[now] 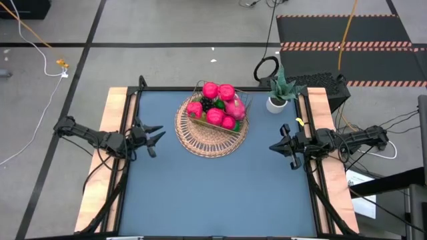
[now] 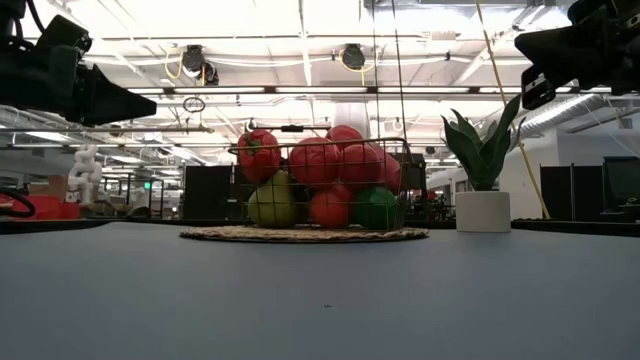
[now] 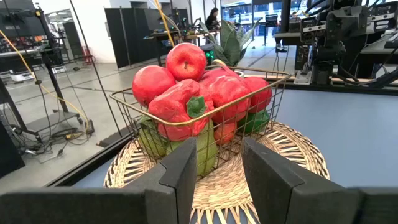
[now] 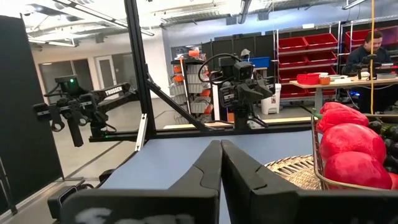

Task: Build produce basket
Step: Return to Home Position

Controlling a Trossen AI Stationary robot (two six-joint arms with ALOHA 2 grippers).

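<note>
Much produce (image 1: 217, 107) lies buried in basket (image 1: 200, 144); left claw (image 3: 216, 152) partly open, right claw (image 4: 221, 147) closed.

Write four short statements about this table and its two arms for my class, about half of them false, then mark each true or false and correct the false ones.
1. The produce is piled in the basket. True.
2. The left gripper holds a red apple. False: it is open and empty, off to the basket's left-arm side and not touching it.
3. A plant in a white pot stands on the table, on the right-arm side of the basket. True.
4. The right gripper is wide open. False: its fingers are closed against each other with nothing between them.
</note>
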